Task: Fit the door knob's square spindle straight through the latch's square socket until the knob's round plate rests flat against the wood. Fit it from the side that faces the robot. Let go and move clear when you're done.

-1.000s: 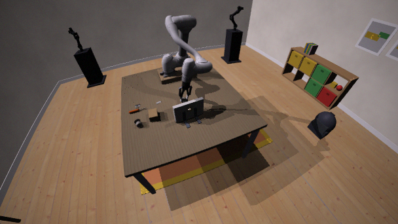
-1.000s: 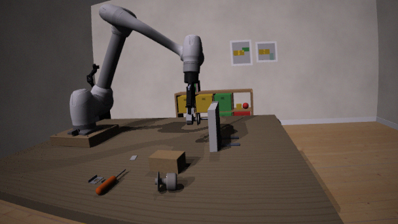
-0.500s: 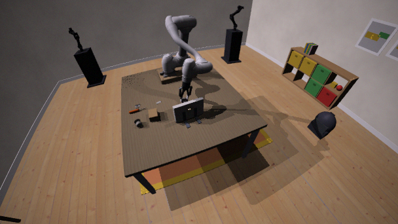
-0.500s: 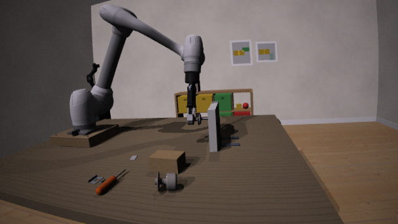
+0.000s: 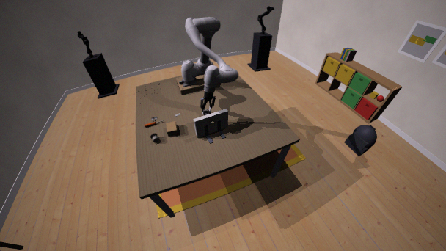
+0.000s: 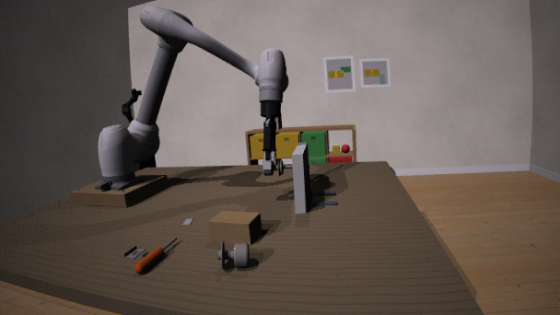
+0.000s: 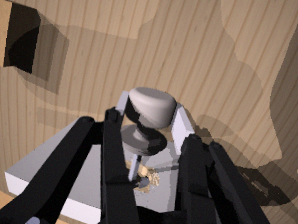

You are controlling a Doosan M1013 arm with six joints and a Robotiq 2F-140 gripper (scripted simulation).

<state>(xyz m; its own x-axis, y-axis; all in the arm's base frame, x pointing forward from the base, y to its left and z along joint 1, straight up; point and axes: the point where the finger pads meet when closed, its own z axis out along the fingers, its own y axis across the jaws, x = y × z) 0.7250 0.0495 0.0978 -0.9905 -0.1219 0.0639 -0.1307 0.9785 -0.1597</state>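
A grey door panel [image 5: 210, 122] stands upright on the table, also in the side view [image 6: 301, 179]. My gripper [image 6: 272, 169] hangs on the robot's side of the panel and is shut on a door knob [image 7: 152, 107]. In the wrist view the knob's round plate [image 7: 145, 140] and thin spindle [image 7: 135, 163] point at the latch socket [image 7: 144, 179] in the panel. The plate stands a little apart from the panel's face. I cannot tell how deep the spindle tip sits in the socket. A second knob [image 6: 236, 254] lies on the table, clear of the gripper.
A wooden block [image 6: 235, 226] sits in front of the panel. An orange-handled screwdriver [image 6: 150, 259] and small metal plates [image 6: 134, 251] lie at the left. Two clamp bars [image 6: 328, 198] stick out at the panel's far side. The robot base [image 6: 121, 189] stands at the table's back.
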